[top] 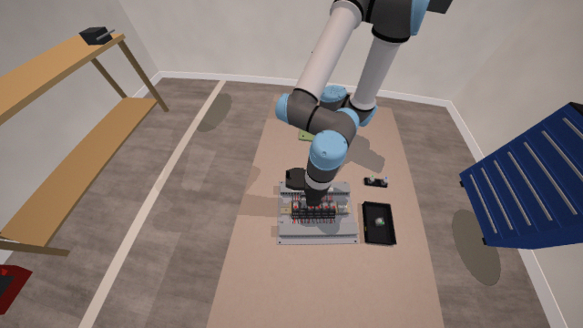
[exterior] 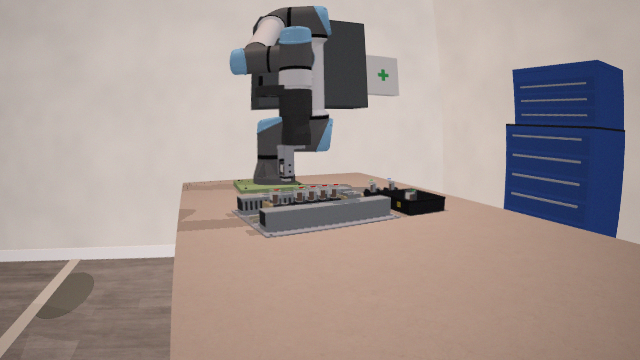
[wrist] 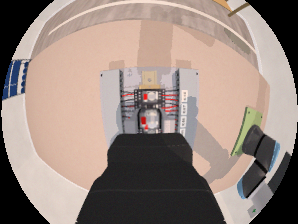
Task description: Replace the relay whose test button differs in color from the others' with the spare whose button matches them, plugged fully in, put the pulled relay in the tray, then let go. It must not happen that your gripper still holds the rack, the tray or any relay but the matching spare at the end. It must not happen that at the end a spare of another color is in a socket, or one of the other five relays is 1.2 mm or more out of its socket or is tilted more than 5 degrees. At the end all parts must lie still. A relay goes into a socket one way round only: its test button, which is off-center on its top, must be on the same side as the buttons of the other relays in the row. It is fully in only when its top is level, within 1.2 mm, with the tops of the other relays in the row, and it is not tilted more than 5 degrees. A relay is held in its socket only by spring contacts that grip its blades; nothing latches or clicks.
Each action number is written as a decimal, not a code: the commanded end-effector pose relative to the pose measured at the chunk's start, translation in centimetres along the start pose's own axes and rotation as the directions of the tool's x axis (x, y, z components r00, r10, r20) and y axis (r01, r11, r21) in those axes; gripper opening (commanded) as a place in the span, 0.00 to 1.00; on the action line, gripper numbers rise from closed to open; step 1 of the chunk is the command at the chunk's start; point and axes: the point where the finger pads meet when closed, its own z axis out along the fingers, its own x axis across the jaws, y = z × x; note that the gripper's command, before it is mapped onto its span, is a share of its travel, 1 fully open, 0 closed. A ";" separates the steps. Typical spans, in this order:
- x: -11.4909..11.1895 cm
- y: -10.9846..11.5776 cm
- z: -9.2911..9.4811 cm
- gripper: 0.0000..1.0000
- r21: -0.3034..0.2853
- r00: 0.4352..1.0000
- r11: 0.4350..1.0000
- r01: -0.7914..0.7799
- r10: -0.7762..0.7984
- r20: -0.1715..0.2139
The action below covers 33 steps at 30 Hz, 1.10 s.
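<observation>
Pincer (top: 314, 202) (exterior: 286, 179) (wrist: 149, 115): clenched on the red-button spare (wrist: 152, 119), just above the row.
Socket (top: 302, 213): apparently the gap beside the end relay (top: 295, 207) (exterior: 275, 198) (wrist: 152, 96); best centred over before lowering.
Buttons: red on the same side in the wrist view; no turn needed, probably.
Press: straight down, slowly, until level with neighbours; no click to wait for.
Tray (top: 393, 223) (exterior: 425, 206): green-button relay (top: 380, 221) (exterior: 410, 194) inside.
Release: only once upright and fully in.
</observation>
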 end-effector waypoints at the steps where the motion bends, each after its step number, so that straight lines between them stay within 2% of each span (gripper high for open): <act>1: 0.0 0.0 0.2 0.00 0.001 1.000 1.000 0.000 0.000 0.001; 5: 0.0 0.0 1.1 0.00 0.001 1.000 1.000 0.000 0.000 0.001; 17: 0.0 0.0 1.1 0.00 0.001 1.000 1.000 0.000 0.000 0.001; 22: 0.0 0.1 2.3 0.00 0.001 1.000 1.000 0.000 0.000 0.001; 33: 0.0 0.1 2.3 0.00 0.001 1.000 1.000 0.000 0.000 0.001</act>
